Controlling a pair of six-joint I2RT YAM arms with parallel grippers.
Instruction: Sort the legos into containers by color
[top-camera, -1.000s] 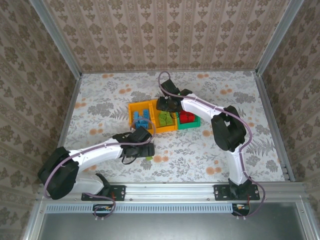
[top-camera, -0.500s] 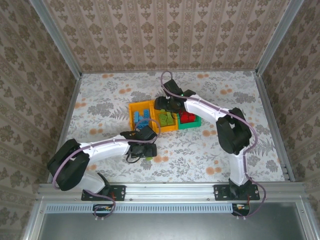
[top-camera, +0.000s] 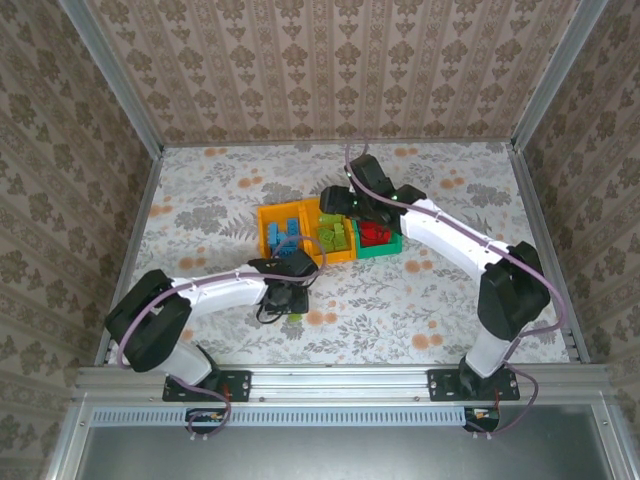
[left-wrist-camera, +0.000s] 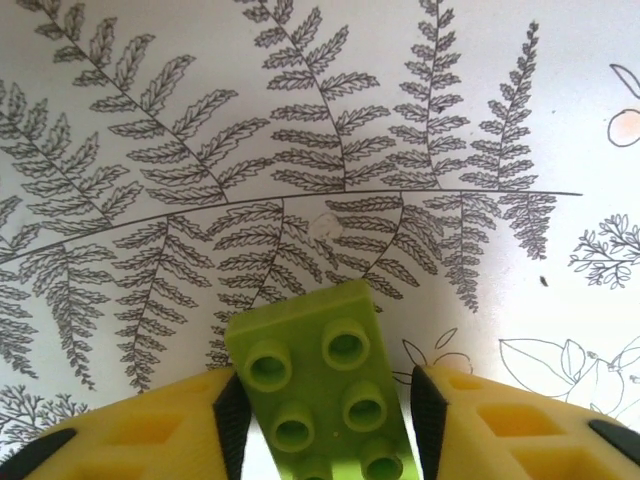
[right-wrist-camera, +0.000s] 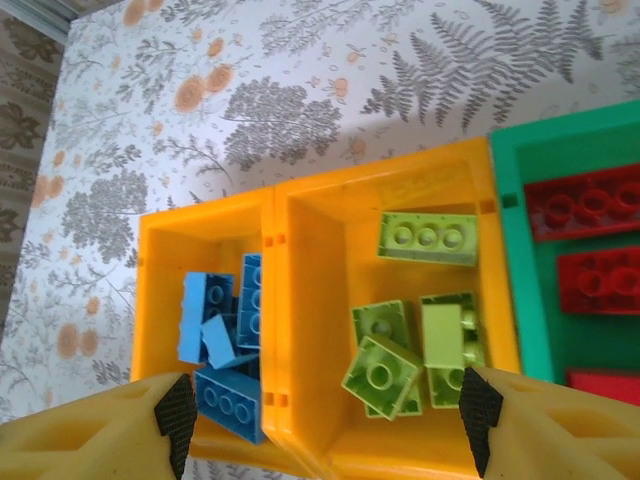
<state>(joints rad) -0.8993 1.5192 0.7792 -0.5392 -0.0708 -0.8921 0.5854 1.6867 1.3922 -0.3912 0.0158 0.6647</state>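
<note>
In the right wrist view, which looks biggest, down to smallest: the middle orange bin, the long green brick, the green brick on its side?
1. middle orange bin
2. long green brick
3. green brick on its side

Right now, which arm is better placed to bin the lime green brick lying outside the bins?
Left: the left tool straddles the lime green brick. The right tool hangs open and empty over the bins.

We saw 3 bins touching in a row mid-table, no gaps btwn: orange bin w/ blue bricks (top-camera: 263, 226), orange bin w/ lime bricks (top-camera: 336, 260), green bin (top-camera: 381, 253). Right arm (top-camera: 450, 240) hung over them; left arm (top-camera: 210, 290) crossed near-left. Tablecloth (top-camera: 450, 320) far side & near-right lay open.
</note>
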